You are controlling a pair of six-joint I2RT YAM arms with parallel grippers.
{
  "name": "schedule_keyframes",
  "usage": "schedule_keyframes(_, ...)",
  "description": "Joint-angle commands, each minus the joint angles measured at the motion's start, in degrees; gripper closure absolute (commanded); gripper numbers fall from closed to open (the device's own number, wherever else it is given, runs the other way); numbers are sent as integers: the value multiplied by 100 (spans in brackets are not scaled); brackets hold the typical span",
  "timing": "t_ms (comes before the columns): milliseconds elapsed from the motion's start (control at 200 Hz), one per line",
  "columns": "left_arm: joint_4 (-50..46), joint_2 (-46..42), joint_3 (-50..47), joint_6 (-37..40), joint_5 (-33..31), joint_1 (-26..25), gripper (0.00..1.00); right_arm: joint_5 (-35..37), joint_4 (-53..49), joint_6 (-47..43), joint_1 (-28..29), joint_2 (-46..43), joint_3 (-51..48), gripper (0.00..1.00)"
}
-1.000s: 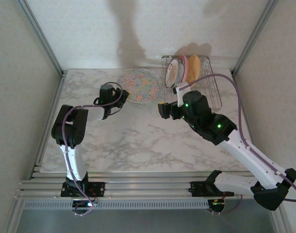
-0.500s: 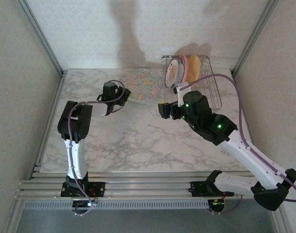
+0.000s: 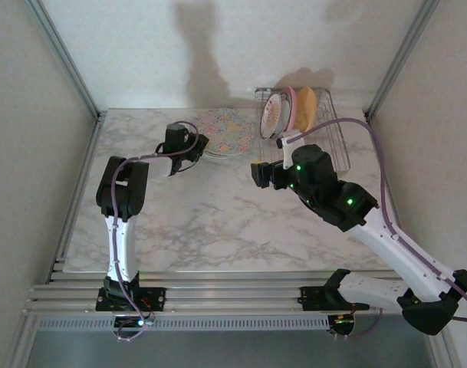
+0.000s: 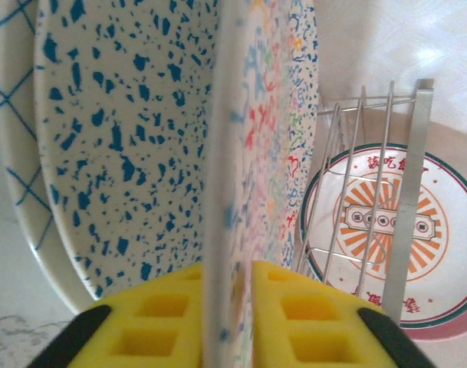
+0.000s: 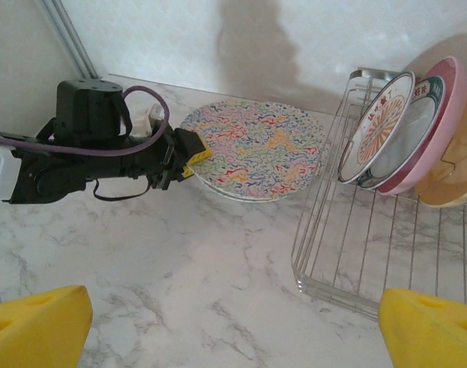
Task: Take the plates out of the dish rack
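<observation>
A multicolour speckled plate (image 3: 227, 132) (image 5: 256, 149) lies at the back middle of the table on a stack. My left gripper (image 3: 198, 146) (image 5: 193, 153) (image 4: 227, 280) is shut on its near-left rim, a yellow pad on each side. In the left wrist view a blue-speckled surface (image 4: 118, 138) and a grid-patterned plate (image 4: 11, 153) show under it. The dish rack (image 3: 329, 149) (image 5: 348, 253) holds a white plate with an orange centre (image 3: 273, 115) (image 5: 375, 126), a pink plate (image 3: 289, 107) and an orange-yellow plate (image 3: 305, 107), all upright. My right gripper (image 3: 256, 172) (image 5: 233, 330) hangs open left of the rack, holding nothing.
The rack stands at the back right corner against the wall. Metal frame posts (image 3: 64, 57) run along both sides of the marble table (image 3: 218, 222). The right arm's purple cable (image 3: 375, 153) arcs over the rack's front end.
My left gripper has carried the speckled plate toward the back and brought it down flatter onto the stack. The right arm has hardly moved.
</observation>
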Motion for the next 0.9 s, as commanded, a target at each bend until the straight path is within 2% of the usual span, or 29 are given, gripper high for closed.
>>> schedule_keyframes(0, -259, 44, 288, 100, 6, 23, 72, 4, -24, 134, 62, -118, -75, 4)
schedule_keyframes(125, -899, 6, 531, 219, -99, 23, 44, 13, -41, 154, 65, -131, -71, 3)
schedule_keyframes(215, -1377, -36, 705, 302, -196, 23, 38, 24, -34, 163, 65, -131, -77, 3)
schedule_keyframes(591, -2538, -10, 1254, 546, -544, 19, 34, 4, -34, 232, 65, -74, -41, 3)
schedule_keyframes(896, -3245, 403, 1827, 624, -584, 36, 33, 12, -85, 269, 60, -71, -10, 3)
